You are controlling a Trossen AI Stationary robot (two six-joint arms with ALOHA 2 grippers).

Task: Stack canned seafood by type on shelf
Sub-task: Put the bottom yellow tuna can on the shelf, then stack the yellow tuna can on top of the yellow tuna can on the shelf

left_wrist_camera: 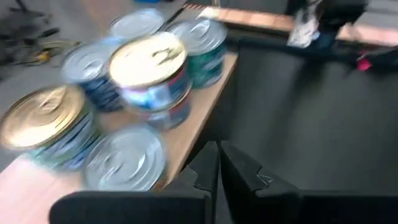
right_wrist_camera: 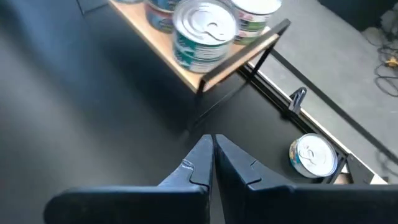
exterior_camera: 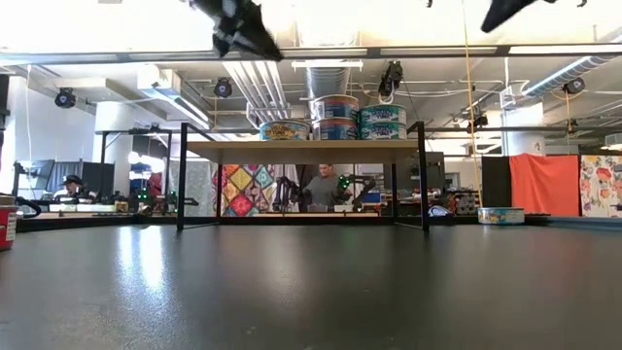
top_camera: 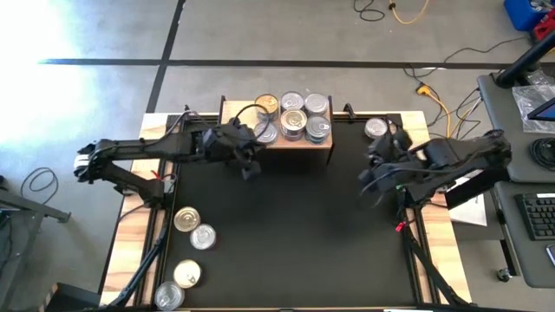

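Observation:
The shelf point(top_camera: 232, 111), a light-wood board on dark legs, stands at the table's far middle. Several tins point(top_camera: 293, 124) with silver and gold lids stand on it, some two high point(exterior_camera: 335, 117). One silver-lidded tin point(top_camera: 375, 128) rests on the table to the shelf's right. Several more tins point(top_camera: 186, 218) lie at the near left. My left gripper point(top_camera: 251, 171) hangs shut just in front of the shelf's left end, above the table point(left_wrist_camera: 217, 165). My right gripper point(top_camera: 368, 186) is shut too, in the air to the right of the shelf point(right_wrist_camera: 213, 152).
The black table has a wooden rim point(top_camera: 139, 217). Its middle and near right point(top_camera: 303, 243) are bare. Beyond the right rim are a desk with a keyboard point(top_camera: 538, 212) and cables on the floor. People sit in the room behind the shelf point(exterior_camera: 321, 190).

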